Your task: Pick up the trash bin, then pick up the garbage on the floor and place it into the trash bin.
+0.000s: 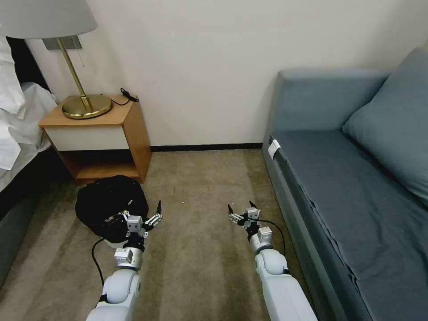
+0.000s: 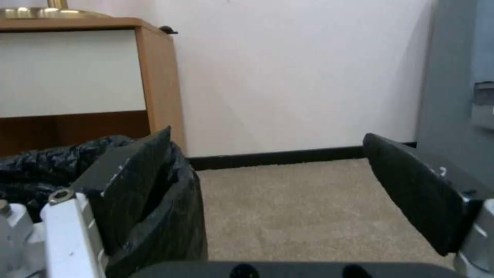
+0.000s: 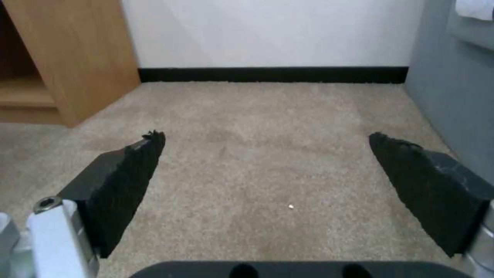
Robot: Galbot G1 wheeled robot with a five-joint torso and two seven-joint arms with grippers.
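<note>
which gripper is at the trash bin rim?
The left gripper: open, with one finger over the black bag at the trash bin rim. The right gripper, also open, hangs over bare carpet beside the sofa.

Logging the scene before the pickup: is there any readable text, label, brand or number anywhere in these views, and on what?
No readable text in any view.
White tag on the sofa's front edge: too small to tell if printed.
Trash bin, nightstand, lamp: no lettering visible.
Left claw by the bin's rim and right claw over bare carpet, both open: no markings legible.
</note>
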